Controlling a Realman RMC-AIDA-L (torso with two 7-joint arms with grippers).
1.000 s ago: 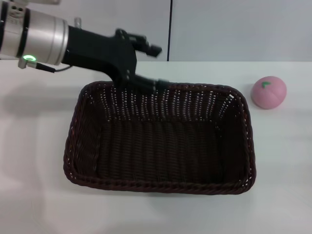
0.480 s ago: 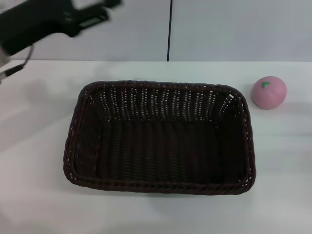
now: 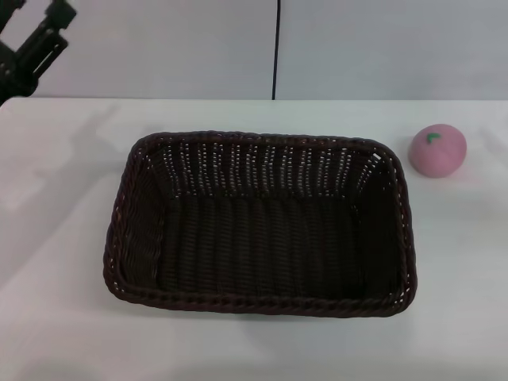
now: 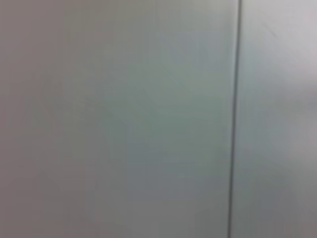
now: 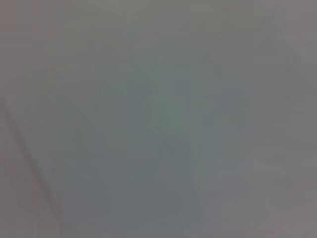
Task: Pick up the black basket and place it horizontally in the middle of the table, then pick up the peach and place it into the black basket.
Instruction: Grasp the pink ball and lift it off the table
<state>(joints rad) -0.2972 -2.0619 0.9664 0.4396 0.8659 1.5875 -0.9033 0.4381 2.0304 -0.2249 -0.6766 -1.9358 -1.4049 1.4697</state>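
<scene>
The black basket (image 3: 258,226) lies lengthwise across the middle of the white table (image 3: 63,333), upright and empty. The pink peach (image 3: 437,150) sits on the table to the right of the basket's far right corner, apart from it. My left gripper (image 3: 55,28) is high at the far left corner of the head view, well away from the basket, with its fingers apart and nothing in them. My right gripper is out of view. Both wrist views show only a blurred pale grey surface.
A pale grey wall (image 3: 381,48) with a dark vertical seam (image 3: 277,48) stands behind the table's far edge. The seam also shows in the left wrist view (image 4: 234,119). Bare tabletop lies to the left and right of the basket.
My left gripper has let go of the basket's far rim and has risen and drawn back to the far left. The basket and the peach have not moved.
</scene>
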